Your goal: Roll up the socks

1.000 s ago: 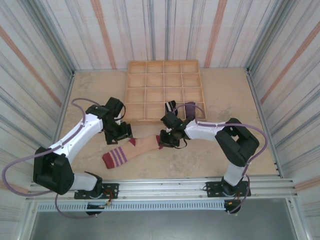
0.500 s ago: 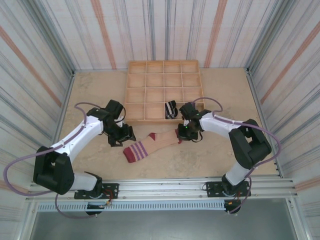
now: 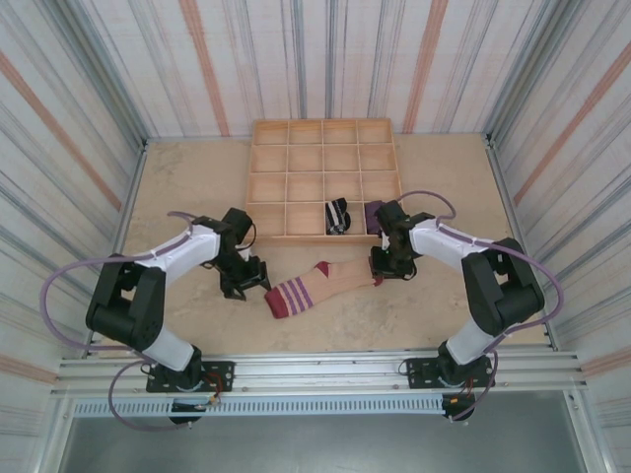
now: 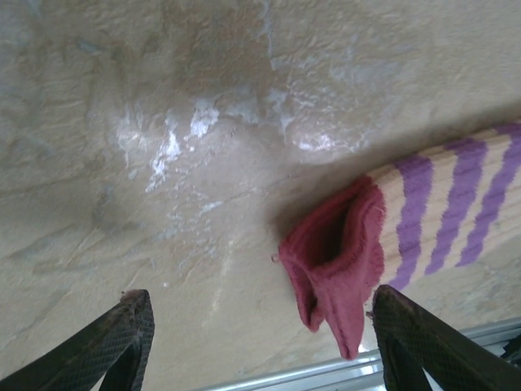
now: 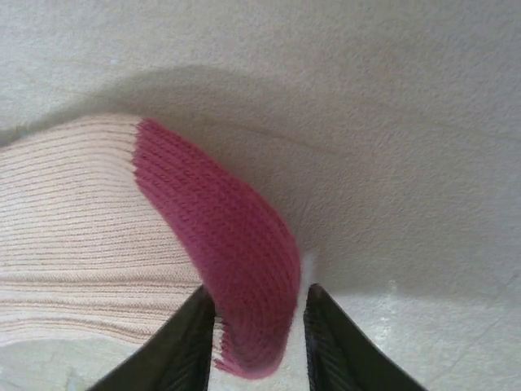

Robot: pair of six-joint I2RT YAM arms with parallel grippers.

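The left hand (image 4: pixel 260 297) hung wide open over the worktop (image 4: pixel 163 122), with the maroon cuff (image 4: pixel 338 252) of the beige sock (image 3: pixel 320 284) gaping between its fingers, close to one of them and ungripped. The right hand (image 5: pixel 254 295) straddled the sock's maroon toe (image 5: pixel 220 236), fingers slightly parted, a sliver of worktop showing beside one. Just beyond the right hand, the striped sock (image 3: pixel 337 215) and the purple sock (image 3: pixel 375 212) sat in neighbouring compartments of the wooden tray (image 3: pixel 248 187)

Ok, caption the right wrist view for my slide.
Right fingers straddle the maroon toe of the beige sock, curled up on the table.
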